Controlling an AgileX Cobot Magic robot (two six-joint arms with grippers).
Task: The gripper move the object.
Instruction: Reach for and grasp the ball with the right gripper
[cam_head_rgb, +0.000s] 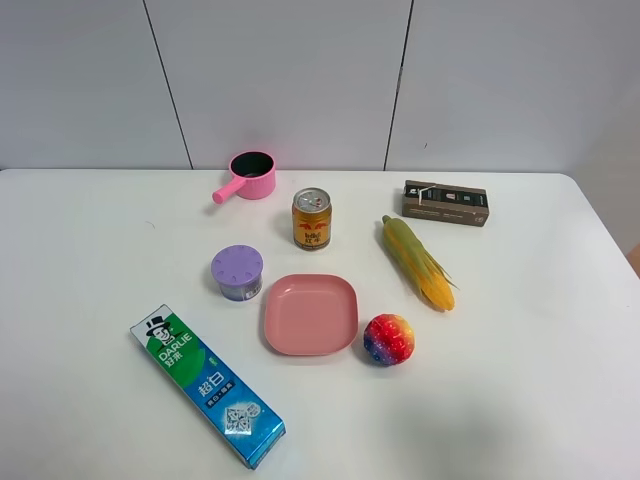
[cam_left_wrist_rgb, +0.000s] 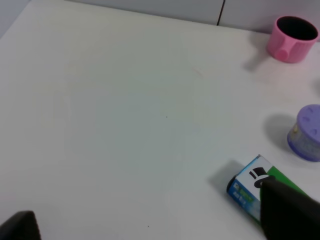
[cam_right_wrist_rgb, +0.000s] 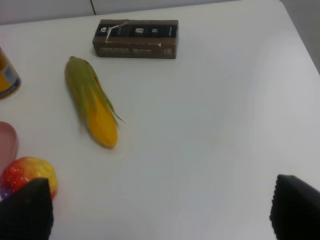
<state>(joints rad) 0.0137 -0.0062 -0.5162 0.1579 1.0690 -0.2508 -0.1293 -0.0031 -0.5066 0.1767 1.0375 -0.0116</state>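
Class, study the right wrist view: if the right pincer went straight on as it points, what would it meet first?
Probably bare table, since nothing lies inside the open right pincer. Skimming further, it would reach the box; the corn and ball sit off that line. Depth is unclear.

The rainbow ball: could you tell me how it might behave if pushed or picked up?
Being round, the ball would probably roll when pushed, perhaps against the pink plate beside it. Its bumpy surface should aid grip, though the curve might let it slip out.
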